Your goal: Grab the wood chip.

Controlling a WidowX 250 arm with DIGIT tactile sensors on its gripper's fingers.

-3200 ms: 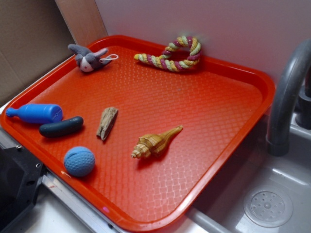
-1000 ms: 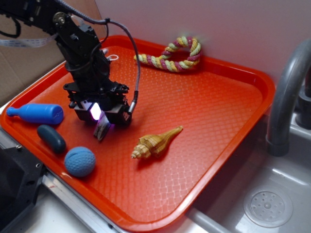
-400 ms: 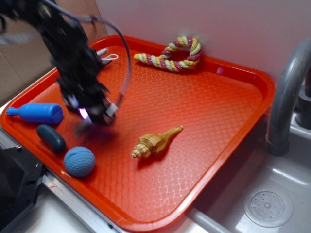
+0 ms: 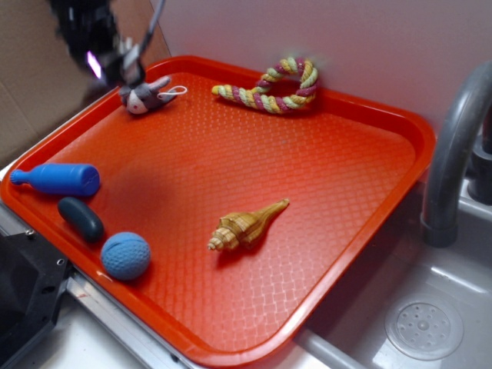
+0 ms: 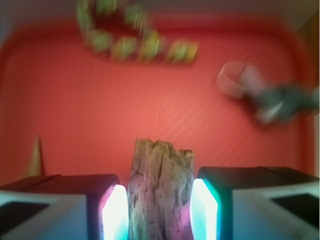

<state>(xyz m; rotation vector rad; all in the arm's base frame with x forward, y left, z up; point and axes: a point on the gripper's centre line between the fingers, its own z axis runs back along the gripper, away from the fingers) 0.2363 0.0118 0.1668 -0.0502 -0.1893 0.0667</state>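
now the claw grips the wood chip above the tray.

1. The exterior view looks down at an angle from beyond one corner of the red tray, taking in the whole tray and part of a sink at the right.
2. The wrist view sits just behind the claw, close in, facing forward and down over the tray.
3. Both views share the rope toy, the plush mouse and the tray floor.
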